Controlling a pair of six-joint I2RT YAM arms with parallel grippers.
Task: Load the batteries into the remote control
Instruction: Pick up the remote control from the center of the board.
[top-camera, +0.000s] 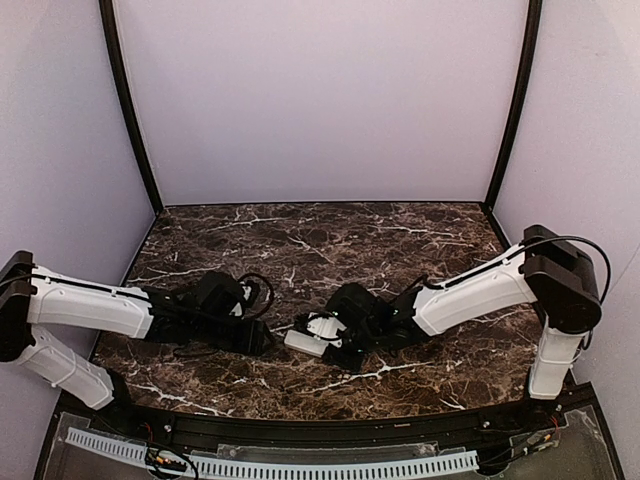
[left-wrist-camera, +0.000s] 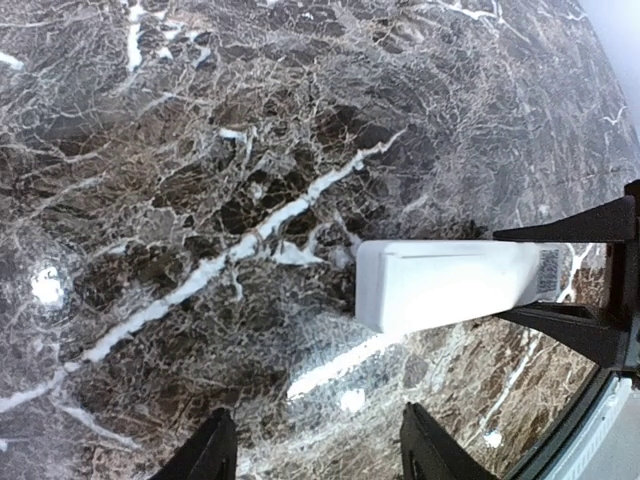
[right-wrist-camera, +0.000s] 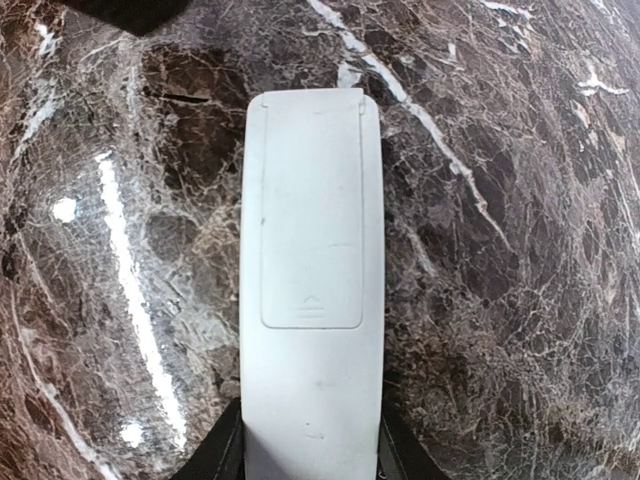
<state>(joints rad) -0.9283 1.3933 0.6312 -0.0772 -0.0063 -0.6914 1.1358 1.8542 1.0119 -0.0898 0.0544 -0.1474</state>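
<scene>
At centre, right claw (right-wrist-camera: 310, 462) gripping remote control (right-wrist-camera: 311, 250)

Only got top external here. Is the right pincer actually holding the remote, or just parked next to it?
Observer: Holding it. The right wrist view shows the remote control gripped between the fingers of the right pincer.
Operator: Which face is up?
Observer: The back. Its battery cover is shut.
Operator: And the other arm?
Observer: The left pincer is open with nothing in it, short of the remote's free end.
</scene>
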